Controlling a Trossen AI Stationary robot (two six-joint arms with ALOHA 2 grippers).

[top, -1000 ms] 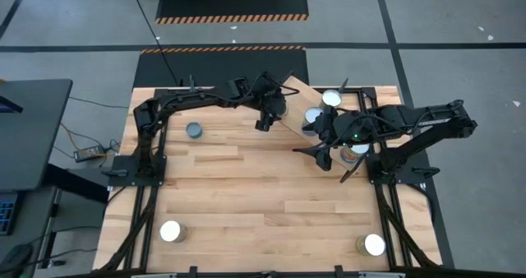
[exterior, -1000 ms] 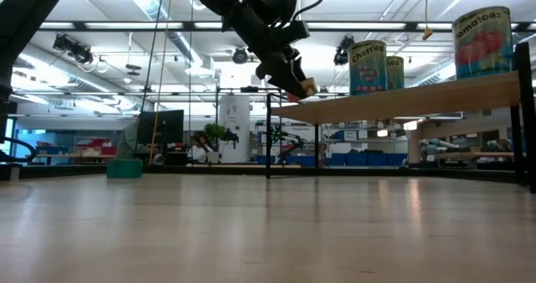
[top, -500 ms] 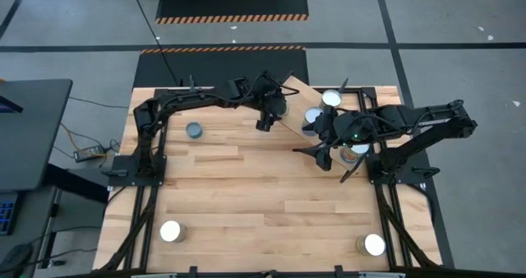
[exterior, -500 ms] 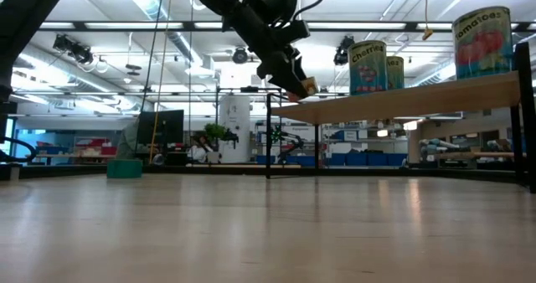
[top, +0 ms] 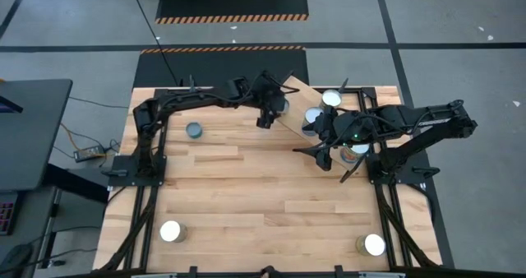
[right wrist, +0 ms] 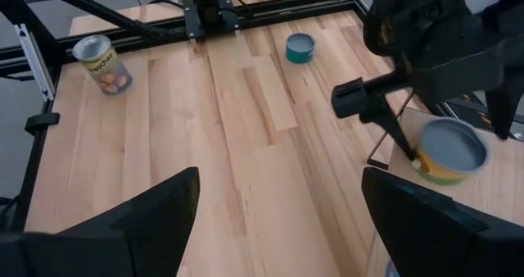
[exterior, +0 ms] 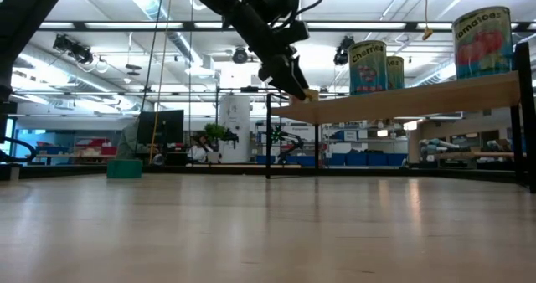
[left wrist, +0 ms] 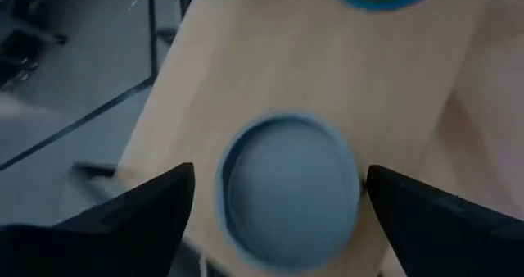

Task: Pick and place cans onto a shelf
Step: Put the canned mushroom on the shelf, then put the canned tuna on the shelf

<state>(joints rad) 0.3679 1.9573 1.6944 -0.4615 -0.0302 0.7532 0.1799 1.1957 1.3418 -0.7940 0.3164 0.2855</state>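
Note:
The shelf [top: 296,93] stands slanted at the table's far right, with several cans on it, among them two silver-topped ones [top: 333,99] [top: 315,116]. My left gripper [top: 265,118] is open over the shelf's far-left end. A short can with a bluish-grey top [left wrist: 286,191] and a yellow-green label [right wrist: 446,170] stands on the board between its fingers, with a small gap on each side. My right gripper [top: 316,152] is open and empty above the table, just beside the shelf's near-left side.
A small blue tin [top: 194,130] stands on the table at the far left. One can [top: 171,231] stands near the front left corner and another [top: 374,245] near the front right corner. Bare planks lie across the table's middle.
My left gripper has opened a little wider over the shelf's end. In the low view the can's yellow side shows lower than before, at the level of the board.

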